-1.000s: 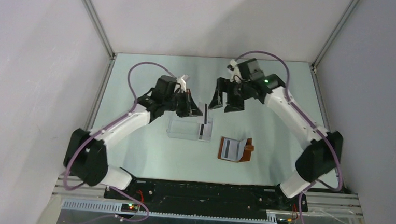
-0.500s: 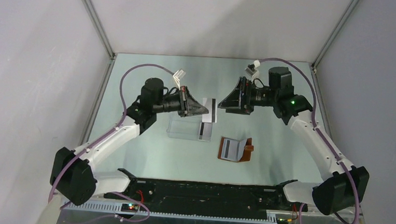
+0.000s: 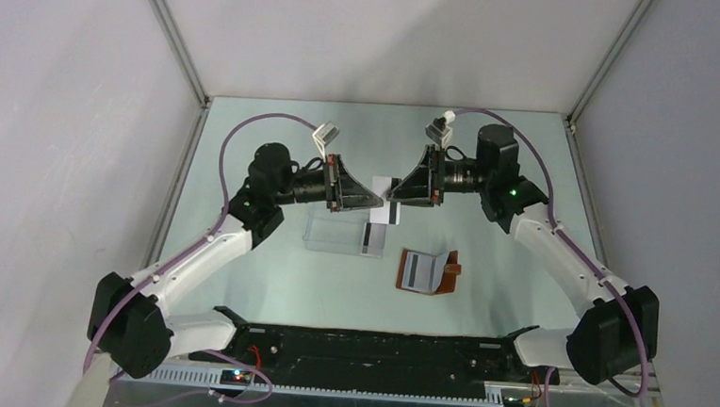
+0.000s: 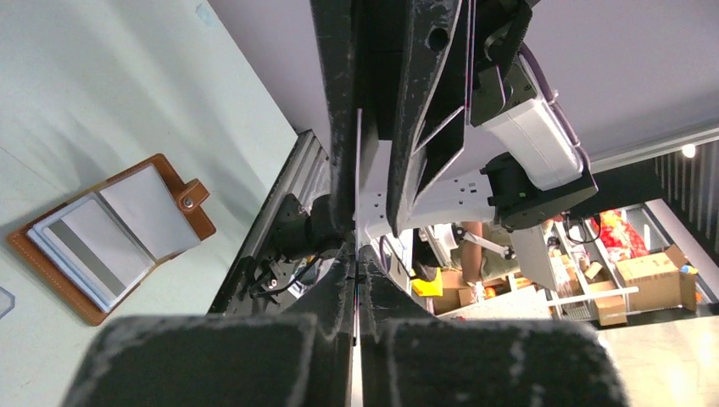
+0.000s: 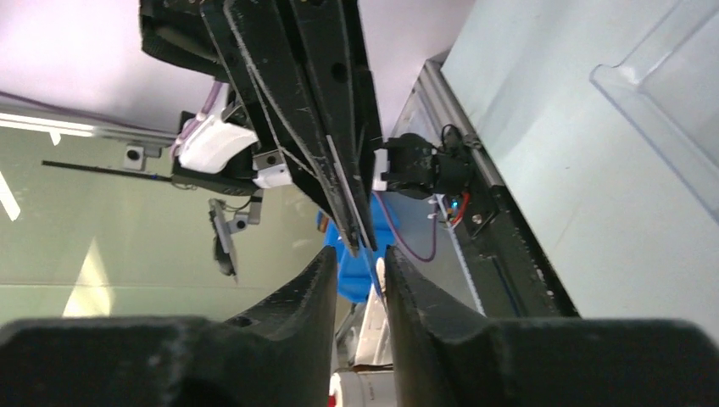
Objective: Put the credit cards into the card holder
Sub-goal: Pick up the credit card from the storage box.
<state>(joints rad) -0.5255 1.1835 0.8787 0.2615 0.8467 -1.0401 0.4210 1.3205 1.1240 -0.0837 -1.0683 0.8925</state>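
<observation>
My left gripper (image 3: 378,203) clamped on card (image 3: 384,214), midair over clear tray (image 3: 331,232). Card flat, stripe up, long axis front-to-back. My right gripper (image 3: 393,198) narrow round opposite edge, slim gap showing. Wallet (image 3: 444,284) open on pale green table (image 3: 276,283), white walls (image 3: 367,34) around.

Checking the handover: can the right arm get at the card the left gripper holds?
Probably yes: the card juts clear of the left gripper, and the jaws of the right gripper stand open around its edge.
</observation>
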